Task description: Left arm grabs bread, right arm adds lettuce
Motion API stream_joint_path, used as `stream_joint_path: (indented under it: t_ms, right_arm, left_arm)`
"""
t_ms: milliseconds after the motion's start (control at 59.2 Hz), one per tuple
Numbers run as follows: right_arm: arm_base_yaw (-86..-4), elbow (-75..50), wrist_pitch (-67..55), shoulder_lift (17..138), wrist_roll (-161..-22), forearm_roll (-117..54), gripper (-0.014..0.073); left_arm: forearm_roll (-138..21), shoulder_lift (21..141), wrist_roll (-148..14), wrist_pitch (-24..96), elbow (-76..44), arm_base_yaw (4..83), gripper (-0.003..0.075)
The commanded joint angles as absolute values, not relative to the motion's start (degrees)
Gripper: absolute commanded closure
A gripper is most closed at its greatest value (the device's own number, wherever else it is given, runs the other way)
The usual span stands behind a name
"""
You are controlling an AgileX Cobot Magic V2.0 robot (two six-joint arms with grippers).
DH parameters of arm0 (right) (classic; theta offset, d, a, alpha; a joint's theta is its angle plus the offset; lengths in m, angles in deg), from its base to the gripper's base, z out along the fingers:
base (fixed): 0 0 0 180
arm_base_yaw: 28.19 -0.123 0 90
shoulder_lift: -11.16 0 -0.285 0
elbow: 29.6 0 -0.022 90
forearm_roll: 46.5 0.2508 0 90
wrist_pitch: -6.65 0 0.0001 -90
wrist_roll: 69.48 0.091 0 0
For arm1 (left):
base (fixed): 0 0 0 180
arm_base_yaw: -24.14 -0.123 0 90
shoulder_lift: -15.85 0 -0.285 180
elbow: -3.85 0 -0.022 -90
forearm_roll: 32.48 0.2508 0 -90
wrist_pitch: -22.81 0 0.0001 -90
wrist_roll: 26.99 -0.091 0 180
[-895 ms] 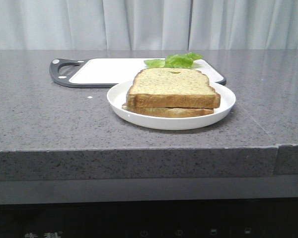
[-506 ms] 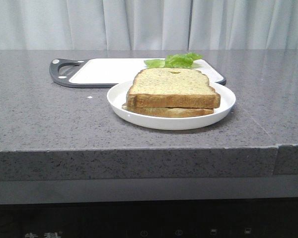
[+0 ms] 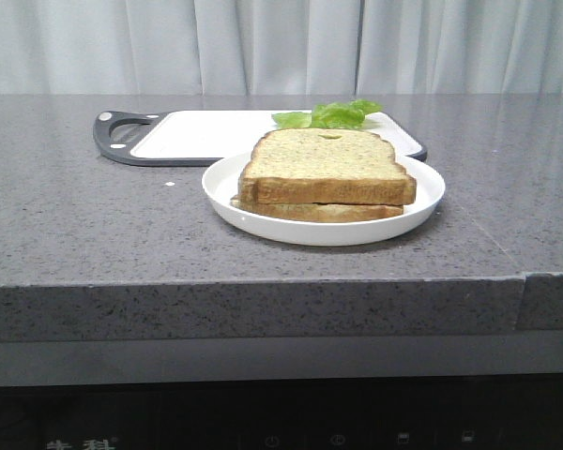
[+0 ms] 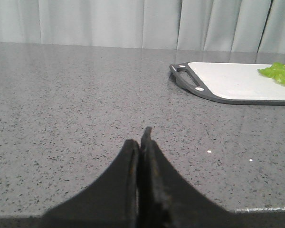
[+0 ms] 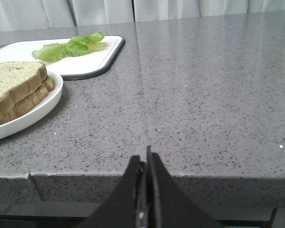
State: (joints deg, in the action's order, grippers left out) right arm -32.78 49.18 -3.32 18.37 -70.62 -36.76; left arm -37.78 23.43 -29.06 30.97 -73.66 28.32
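No change since the earlier front views — bread point(image 3: 327, 165) untouched on plate point(image 3: 227, 192), lettuce point(image 3: 329, 114) on board point(image 3: 206, 134), both jaws pressed together over worktop point(image 3: 94, 234) — task unstarted.

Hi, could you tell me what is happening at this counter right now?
Nothing is being handled yet. Both end effectors, left and right, are shut and empty, back near the counter's front edge. The bread sits on a thinner slice in the white plate; the lettuce lies on the cutting board behind.
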Motion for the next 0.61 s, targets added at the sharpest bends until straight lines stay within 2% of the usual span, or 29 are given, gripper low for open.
stream_joint_path:
  t_ms: [0,456,591]
  right_arm:
    - [-32.3,49.0,1.5,17.2,-70.6,-37.3,0.0654]
    - [-32.3,48.9,2.9,17.2,-70.6,-37.3,0.0654]
    - [-32.3,45.1,1.2,17.2,-70.6,-37.3,0.0654]
  left_arm:
    - [-38.2,22.4,-29.0,26.0,-73.9,28.2,0.0741]
    - [-38.6,22.4,-29.0,24.5,-73.8,28.2,0.0741]
    - [-37.7,23.0,-29.0,27.4,-67.2,28.2,0.0741]
